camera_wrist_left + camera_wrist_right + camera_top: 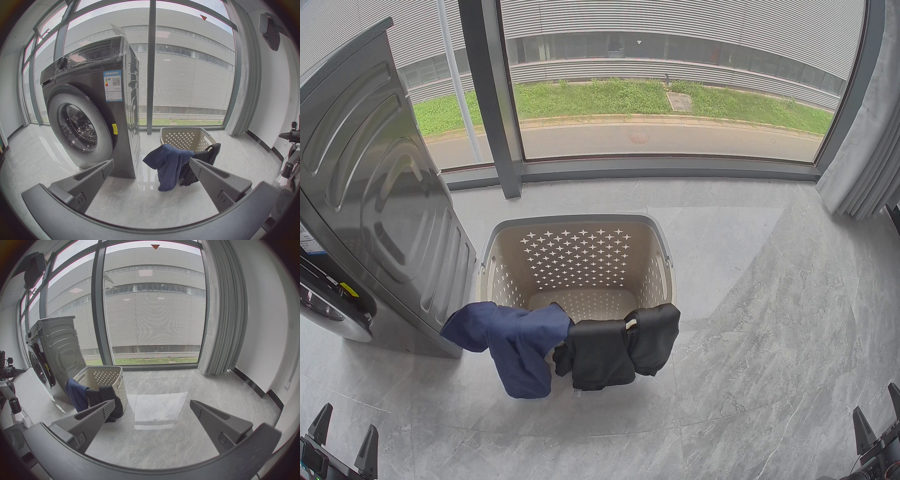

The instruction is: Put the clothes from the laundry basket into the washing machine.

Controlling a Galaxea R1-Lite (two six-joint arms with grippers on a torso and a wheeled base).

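Observation:
A beige laundry basket (578, 250) stands on the floor before the window. A blue garment (515, 344) and a black garment (619, 350) hang over its near rim. The grey washing machine (381, 206) stands to the basket's left, its round door (78, 126) facing left of the basket. My left gripper (344, 437) sits low at the near left, open and holding nothing. Low at the near right, my right gripper (878, 415) is also open with nothing in it. Both grippers are well short of the basket. The blue garment (168, 164) and basket (103, 379) also show in the wrist views.
A large window with a dark frame post (494, 100) runs behind the basket. A grey curtain (862, 162) hangs at the far right. Bare grey stone floor (769, 300) spreads to the basket's right and in front of it.

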